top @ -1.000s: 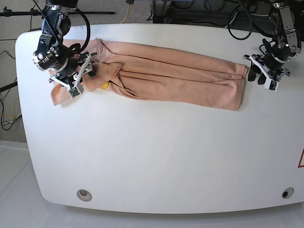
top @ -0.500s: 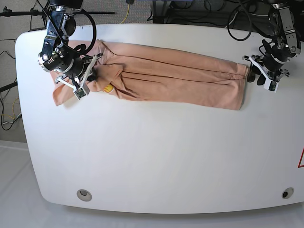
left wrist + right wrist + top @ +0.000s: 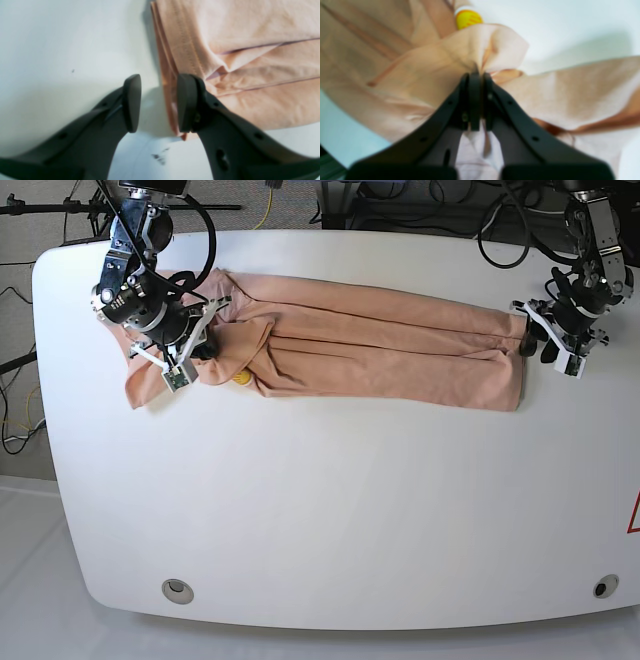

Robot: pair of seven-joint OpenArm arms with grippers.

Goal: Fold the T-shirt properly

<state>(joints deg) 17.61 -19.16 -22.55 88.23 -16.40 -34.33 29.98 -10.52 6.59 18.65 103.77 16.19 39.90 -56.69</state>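
Note:
The peach T-shirt (image 3: 380,350) lies as a long folded strip across the far half of the white table (image 3: 330,510). My right gripper (image 3: 205,340) is at the strip's left end, shut on a pinched-up bunch of fabric (image 3: 432,67). The yellow print (image 3: 468,18) shows just beyond the right gripper (image 3: 476,77), and in the base view the print (image 3: 241,377) peeks out at the shirt's near edge. My left gripper (image 3: 532,335) is at the strip's right end. In the left wrist view the left gripper (image 3: 158,102) is open and straddles the hem edge of the T-shirt (image 3: 250,50), with one finger (image 3: 186,102) over the cloth.
Two round holes (image 3: 177,588) (image 3: 604,585) sit near the table's front corners. Cables and stands run behind the far edge. A dark smudge (image 3: 158,158) marks the table by the left gripper.
The right gripper shut on the fabric and shifted right, pulling the shirt's left end with it. The whole strip slid slightly right. The left gripper barely moved.

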